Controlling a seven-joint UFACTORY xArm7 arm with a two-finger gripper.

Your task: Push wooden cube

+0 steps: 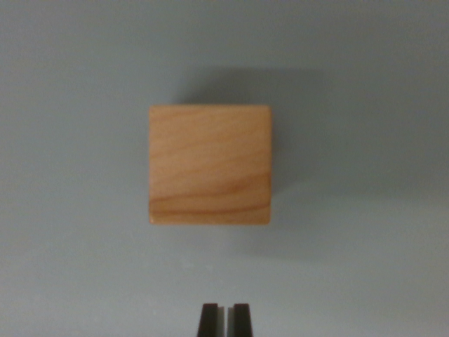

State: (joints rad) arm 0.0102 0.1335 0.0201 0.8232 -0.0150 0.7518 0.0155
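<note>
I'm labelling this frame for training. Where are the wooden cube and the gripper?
wooden cube (210, 163): wrist view, middle of its top face.
gripper (224, 319): wrist view, bottom edge, the narrow gap between its two dark fingertips.

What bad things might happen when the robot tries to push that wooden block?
1. The end effector sits slightly to the wrist view's right of the middle of the wooden cube, so the push may land off-center and spin the cube instead of sliding it straight.
2. The end effector's tips are narrow and close together, so the contact is small and may slip off the cube's face.
3. The gray surface looks smooth, so the cube may slide farther than wanted.
</note>
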